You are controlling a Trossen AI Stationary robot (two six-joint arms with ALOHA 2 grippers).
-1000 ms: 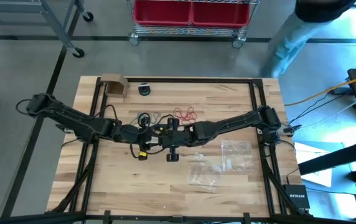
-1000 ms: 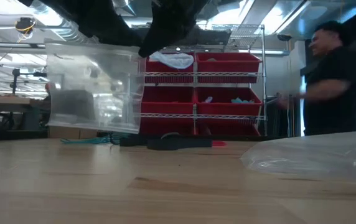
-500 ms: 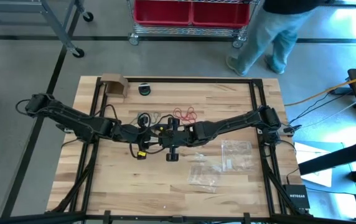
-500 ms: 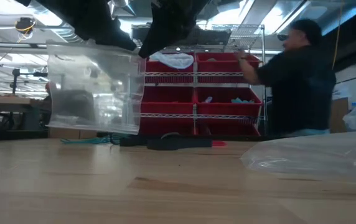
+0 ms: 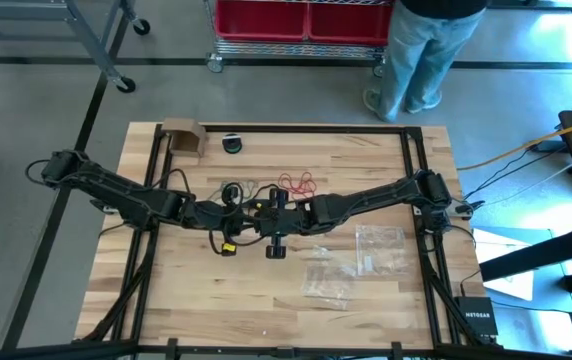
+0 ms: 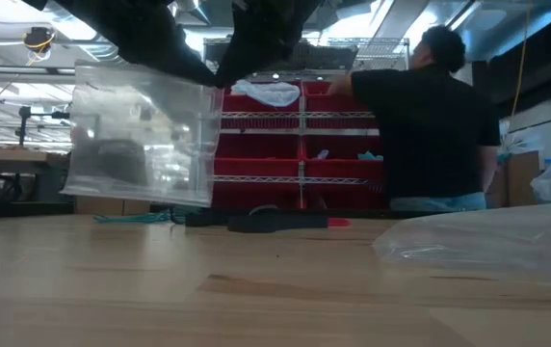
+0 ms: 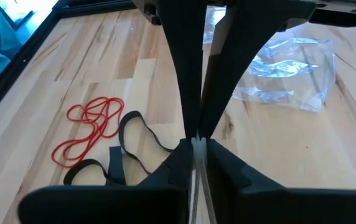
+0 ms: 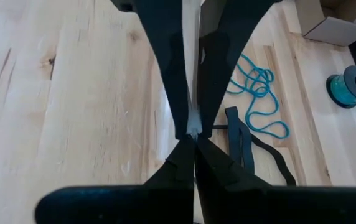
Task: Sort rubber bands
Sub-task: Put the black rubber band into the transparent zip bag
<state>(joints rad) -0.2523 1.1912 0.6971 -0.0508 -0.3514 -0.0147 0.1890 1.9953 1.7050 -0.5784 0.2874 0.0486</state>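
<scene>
Red rubber bands [image 5: 299,183] and clear bags [image 5: 356,258] lie on the wooden surface [image 5: 166,290]; both arms meet mid-surface, left claw [image 7: 195,138] and right claw [image 8: 192,132] clenched on a hanging clear bag [image 6: 141,135]

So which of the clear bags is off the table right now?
The clear bag hanging between both tools, left and right; the other bags lie flat on the wood.

Beyond the wooden bench [image 5: 206,290] lies a grey floor [image 5: 36,100]. A wire shelving rack [image 6: 304,145] holds red bins [image 5: 306,18]; a person [image 6: 425,125] stands facing it.
</scene>
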